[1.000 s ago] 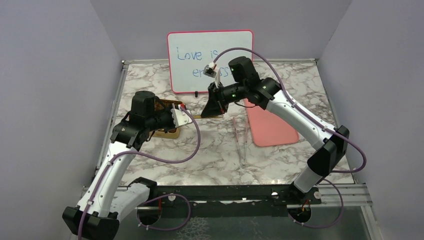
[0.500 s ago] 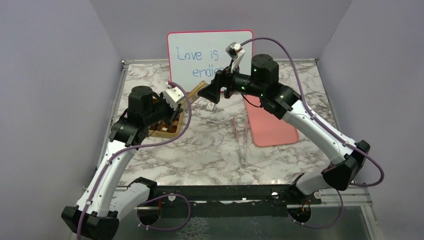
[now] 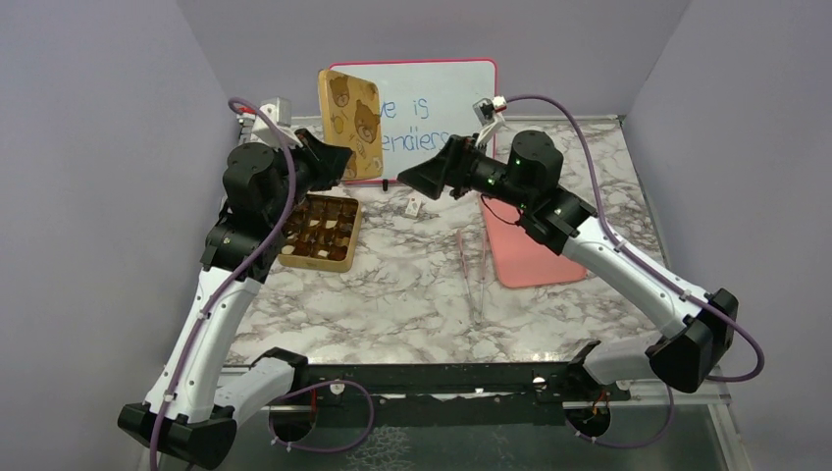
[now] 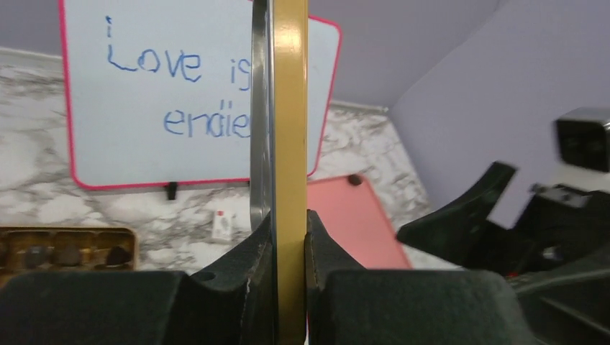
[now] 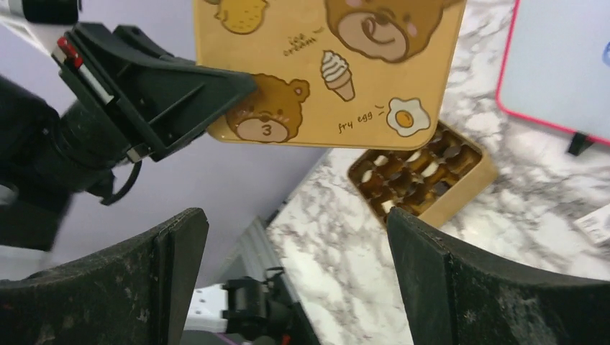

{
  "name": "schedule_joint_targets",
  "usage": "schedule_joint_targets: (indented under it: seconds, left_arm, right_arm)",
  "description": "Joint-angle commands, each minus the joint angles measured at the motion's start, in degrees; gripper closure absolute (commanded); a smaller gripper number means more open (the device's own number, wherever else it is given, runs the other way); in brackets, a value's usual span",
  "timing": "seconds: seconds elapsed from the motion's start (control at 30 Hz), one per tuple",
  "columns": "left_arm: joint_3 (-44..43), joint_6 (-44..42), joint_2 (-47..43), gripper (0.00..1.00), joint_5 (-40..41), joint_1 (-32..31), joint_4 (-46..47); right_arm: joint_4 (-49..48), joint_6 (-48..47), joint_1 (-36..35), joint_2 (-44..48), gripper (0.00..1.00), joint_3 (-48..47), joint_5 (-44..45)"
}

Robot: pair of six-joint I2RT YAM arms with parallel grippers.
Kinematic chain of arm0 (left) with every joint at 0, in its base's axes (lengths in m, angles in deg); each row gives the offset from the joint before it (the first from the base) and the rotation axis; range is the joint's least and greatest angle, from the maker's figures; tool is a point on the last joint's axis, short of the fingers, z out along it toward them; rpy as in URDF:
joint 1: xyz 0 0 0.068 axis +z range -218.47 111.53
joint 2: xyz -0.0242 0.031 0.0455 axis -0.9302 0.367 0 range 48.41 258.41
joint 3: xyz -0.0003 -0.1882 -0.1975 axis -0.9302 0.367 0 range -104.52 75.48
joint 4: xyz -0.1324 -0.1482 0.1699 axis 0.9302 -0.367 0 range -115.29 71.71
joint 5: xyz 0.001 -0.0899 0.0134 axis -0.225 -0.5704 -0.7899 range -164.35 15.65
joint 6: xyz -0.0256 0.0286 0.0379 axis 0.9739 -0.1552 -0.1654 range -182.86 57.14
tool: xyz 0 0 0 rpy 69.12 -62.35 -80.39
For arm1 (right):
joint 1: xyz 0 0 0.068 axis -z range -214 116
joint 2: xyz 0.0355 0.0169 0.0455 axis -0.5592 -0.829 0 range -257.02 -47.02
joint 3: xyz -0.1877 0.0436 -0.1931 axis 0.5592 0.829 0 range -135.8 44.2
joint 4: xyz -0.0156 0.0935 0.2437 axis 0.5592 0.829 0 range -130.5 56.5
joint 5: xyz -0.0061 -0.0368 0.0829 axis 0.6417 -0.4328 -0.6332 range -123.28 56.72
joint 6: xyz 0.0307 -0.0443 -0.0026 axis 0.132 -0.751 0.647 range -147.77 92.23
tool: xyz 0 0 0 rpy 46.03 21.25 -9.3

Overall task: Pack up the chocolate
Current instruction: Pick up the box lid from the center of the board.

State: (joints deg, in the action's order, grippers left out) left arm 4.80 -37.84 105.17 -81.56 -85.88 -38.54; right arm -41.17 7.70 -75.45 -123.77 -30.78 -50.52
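Top view: the left gripper (image 3: pixel 334 162) is clamped on the lower edge of a gold lid (image 3: pixel 351 126) w/ bear pics. It holds the lid upright in the air at back left, in front of the whiteboard (image 3: pixel 442 108). The right gripper (image 3: pixel 417 177) hangs near the lid's right side, not touching, jaws wide apart w/ nothing btwn them. The chocolate (image 3: pixel 319 231) sits in the compartments of the open gold tin (image 3: pixel 314 263) on the marble table (image 3: pixel 412 294), on the near side of the lid. A white card (image 3: pixel 413 207) lies near the tin and a pink mat (image 3: pixel 530 257) lies further right.

Left wrist: the lid shows edge-on and vertical, jaws pressed on both its faces. The tin w/ a few dark pcs is at lower left.

Right wrist: jaws spread wide, empty. The lid and left gripper are ahead, and the tin w/ brown and cream pcs is on the table beyond.
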Motion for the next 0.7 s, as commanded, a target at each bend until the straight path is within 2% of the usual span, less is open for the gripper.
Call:
schedule_joint_targets:
  seconds: [0.0,0.07,0.23,0.43,0.67]
  left_arm:
    - [0.4,23.31,-1.35,1.0,2.47,0.05,12.06]
    - [1.59,27.17,-2.24,1.0,2.72,0.09,15.09]
    - [3.64,33.69,-3.4,1.0,1.6,0.08,19.98]
    - [3.39,38.62,-3.16,1.0,0.13,0.08,18.48]
    - [4.29,43.97,-3.06,1.0,-2.51,0.09,20.01]
  right_arm:
    - [-11.61,18.2,5.31,-2.99,0.02,1.38,-11.22]
    - [-14.92,22.69,7.0,-4.51,0.08,1.6,-14.77]
    - [-19.97,29.07,9.21,-5.54,0.15,2.08,-16.18]
    - [-22.73,36.77,11.13,-8.38,0.17,2.44,-18.66]
    - [-25.77,39.72,13.12,-11.82,0.22,0.27,-21.62]
